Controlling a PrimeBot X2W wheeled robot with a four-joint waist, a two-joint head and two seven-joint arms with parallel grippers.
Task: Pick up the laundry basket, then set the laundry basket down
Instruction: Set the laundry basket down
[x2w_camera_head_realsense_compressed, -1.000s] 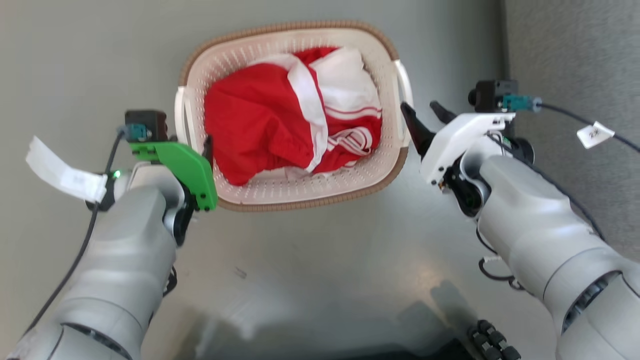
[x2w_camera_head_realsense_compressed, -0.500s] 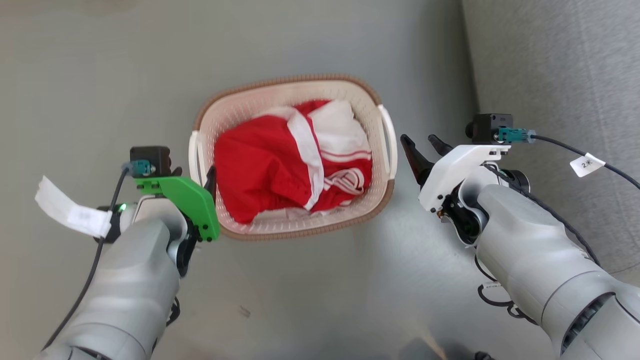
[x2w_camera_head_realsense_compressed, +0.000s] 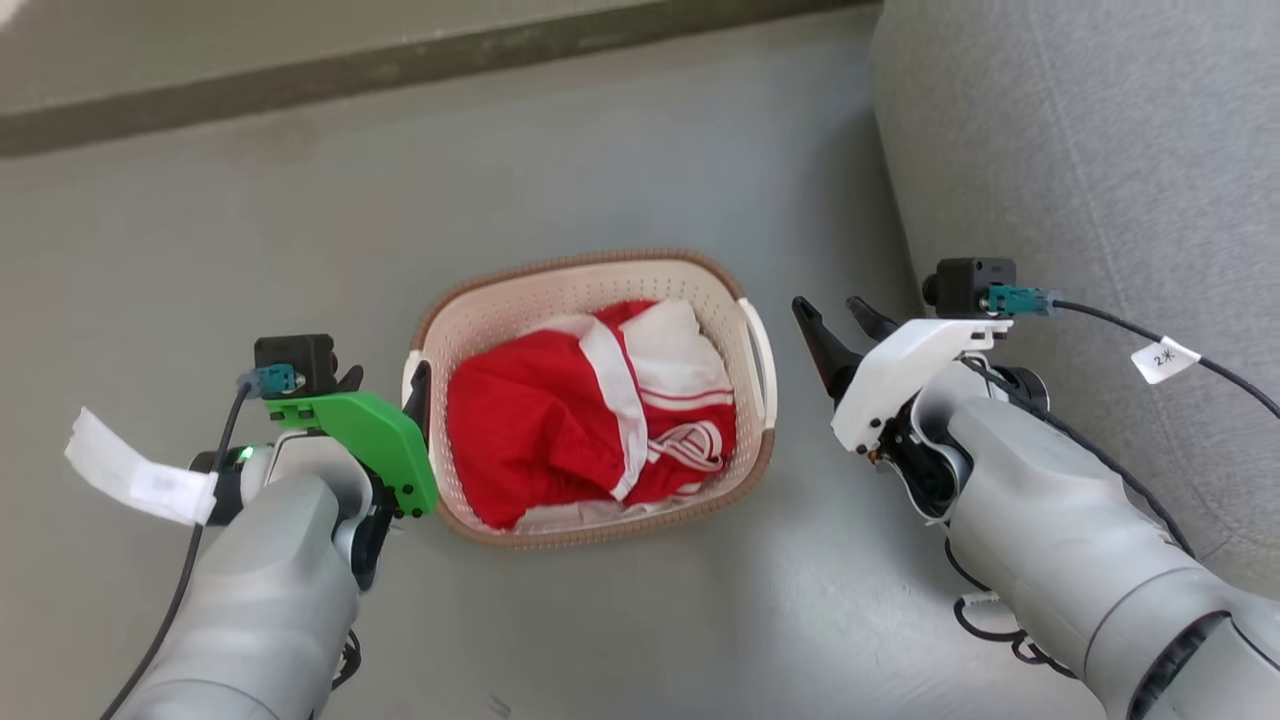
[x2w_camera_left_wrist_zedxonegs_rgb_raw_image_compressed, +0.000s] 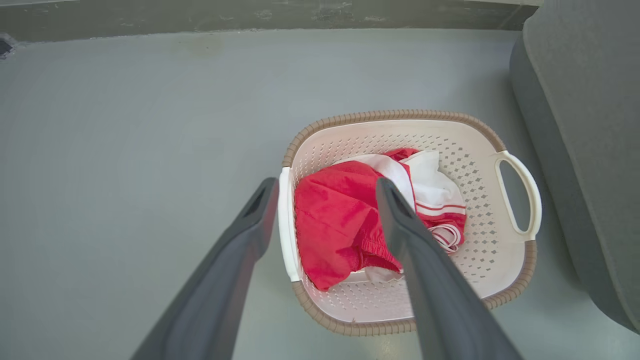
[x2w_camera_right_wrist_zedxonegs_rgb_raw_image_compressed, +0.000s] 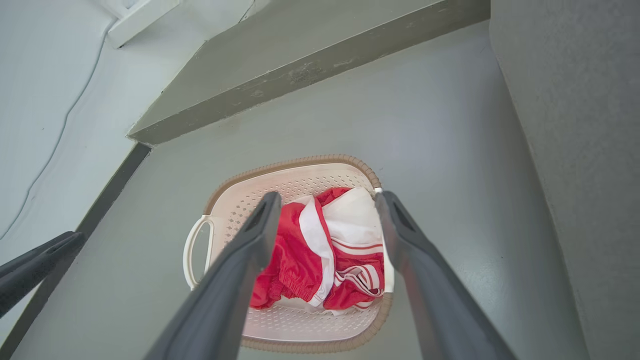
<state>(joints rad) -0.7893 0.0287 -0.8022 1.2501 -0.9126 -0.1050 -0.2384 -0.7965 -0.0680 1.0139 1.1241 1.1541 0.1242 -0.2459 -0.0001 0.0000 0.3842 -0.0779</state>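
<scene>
Floor (x2w_camera_head_realsense_compressed: 200, 250) holds the laundry basket (x2w_camera_head_realsense_compressed: 600, 290); right claw (x2w_camera_head_realsense_compressed: 826, 302) withdrawn.

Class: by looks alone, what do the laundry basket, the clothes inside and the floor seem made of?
Laundry basket: moulded matte cream plastic, with regular punched holes; its brown rim seems an imitation weave. Clothes: soft red and white fabric, creased and folded. Floor: smooth grey coating or vinyl, faintly glossy, showing soft reflections.
</scene>
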